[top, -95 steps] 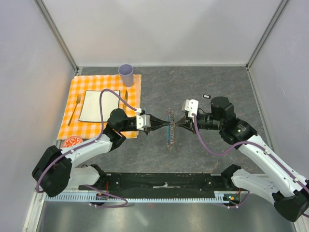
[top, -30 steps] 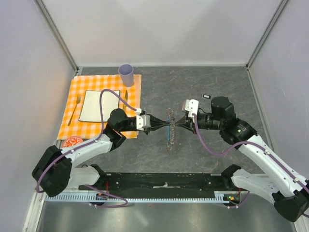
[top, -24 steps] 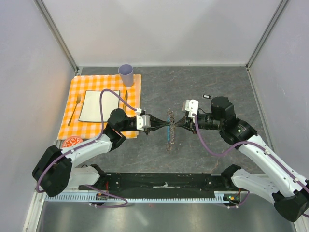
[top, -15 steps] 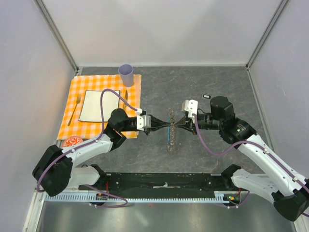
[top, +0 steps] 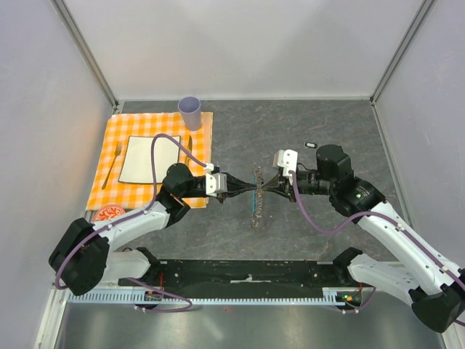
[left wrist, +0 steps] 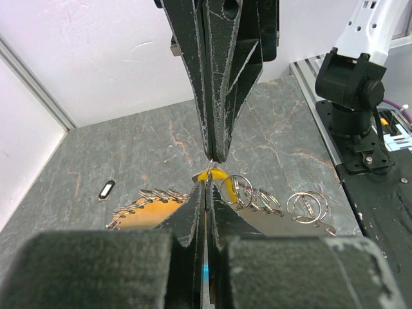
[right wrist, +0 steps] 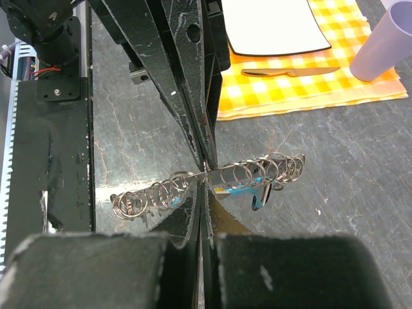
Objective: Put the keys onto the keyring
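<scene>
The keyring [top: 253,207] is a chain of grey metal rings held above the table's middle, with a blue section [right wrist: 248,187] under it. My left gripper [top: 251,188] and right gripper [top: 260,188] meet tip to tip over it, both shut on a thin ring of the chain. In the left wrist view my left gripper [left wrist: 207,183] faces the right fingers [left wrist: 215,129], and a yellow-orange key [left wrist: 217,174] sits just past the tips. My right gripper [right wrist: 205,188] is beside the chain [right wrist: 161,190]. A black key with a white centre [top: 311,144] lies apart on the table, also in the left wrist view [left wrist: 107,189].
An orange checked placemat [top: 109,182] at the left holds a white plate [top: 149,158], a fork [top: 109,171], a knife [right wrist: 290,72] and a purple cup [top: 189,113]. A red round piece [top: 109,213] lies at its near edge. Walls enclose the table.
The two grippers have barely moved, tips still touching over the chain. The chain has barely shifted.
</scene>
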Controlling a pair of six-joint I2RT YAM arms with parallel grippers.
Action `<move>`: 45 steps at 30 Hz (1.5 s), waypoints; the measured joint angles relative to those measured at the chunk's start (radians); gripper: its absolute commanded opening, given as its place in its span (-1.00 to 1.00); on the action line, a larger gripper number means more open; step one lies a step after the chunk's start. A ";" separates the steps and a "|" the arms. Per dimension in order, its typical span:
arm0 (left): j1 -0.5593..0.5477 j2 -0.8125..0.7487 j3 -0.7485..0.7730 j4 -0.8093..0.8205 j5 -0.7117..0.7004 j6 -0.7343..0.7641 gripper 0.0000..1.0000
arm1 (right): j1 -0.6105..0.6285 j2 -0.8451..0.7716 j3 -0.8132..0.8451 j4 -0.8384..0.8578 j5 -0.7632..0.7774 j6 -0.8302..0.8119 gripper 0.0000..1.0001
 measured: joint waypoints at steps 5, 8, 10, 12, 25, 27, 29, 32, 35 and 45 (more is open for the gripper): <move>0.000 -0.017 -0.014 -0.005 -0.034 0.018 -0.96 | 0.000 -0.001 0.000 0.003 0.038 0.013 -1.00; 0.000 -0.049 -0.046 -0.024 -0.084 0.035 -0.96 | 0.000 -0.002 0.000 0.000 0.078 0.032 -1.00; 0.000 -0.072 -0.068 -0.038 -0.118 0.042 -0.96 | 0.000 -0.001 0.001 -0.013 0.112 0.046 -1.00; -0.001 -0.101 -0.098 -0.048 -0.169 0.042 -0.96 | 0.000 0.010 0.008 -0.041 0.158 0.066 -1.00; -0.008 -0.351 -0.302 -0.127 -0.549 0.042 -0.96 | -0.002 0.313 0.104 -0.273 0.474 0.200 -1.00; -0.012 -0.377 -0.318 -0.135 -0.595 0.042 -0.96 | -0.003 0.382 0.117 -0.290 0.497 0.216 -1.00; -0.013 -0.393 -0.328 -0.135 -0.633 0.042 -0.96 | -0.006 0.450 0.131 -0.296 0.516 0.225 -1.00; -0.013 -0.410 -0.334 -0.136 -0.681 0.042 -0.96 | -0.014 0.568 0.156 -0.288 0.536 0.233 -1.00; -0.013 -0.426 -0.338 -0.135 -0.711 0.042 -0.96 | -0.027 0.666 0.160 -0.243 0.549 0.241 -1.00; -0.013 -0.434 -0.341 -0.136 -0.737 0.042 -0.96 | -0.073 0.797 0.127 0.027 0.563 0.258 -1.00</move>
